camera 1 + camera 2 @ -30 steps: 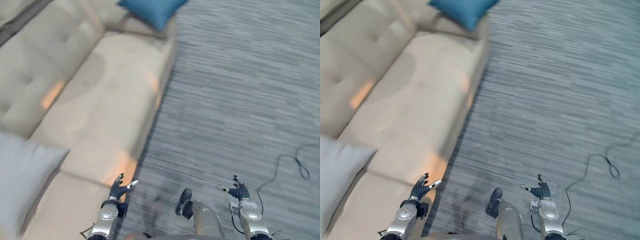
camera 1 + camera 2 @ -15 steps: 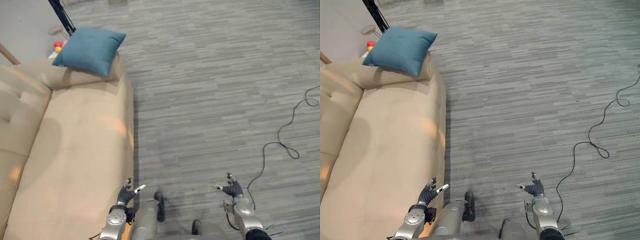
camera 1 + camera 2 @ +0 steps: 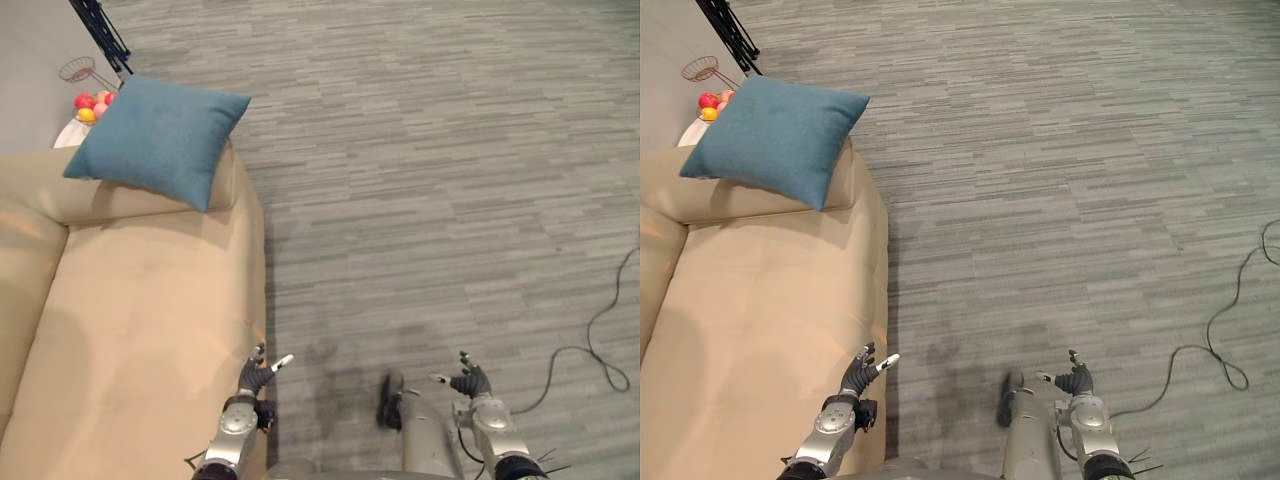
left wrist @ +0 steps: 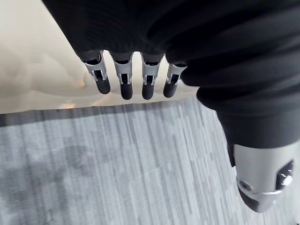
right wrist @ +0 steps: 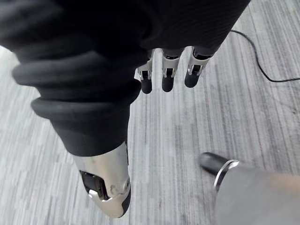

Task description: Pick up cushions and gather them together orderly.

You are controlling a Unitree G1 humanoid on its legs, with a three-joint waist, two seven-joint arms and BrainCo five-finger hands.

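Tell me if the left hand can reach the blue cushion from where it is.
Probably not. The left hand, open, hangs by the near end of the sofa; the blue cushion lies on the far armrest. Nothing blocks the way, but walking closer looks necessary.

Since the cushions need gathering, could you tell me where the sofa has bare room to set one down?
The sofa seat is bare from the blue cushion on its far armrest down to the left robot hand. The armrest end holds only that cushion.
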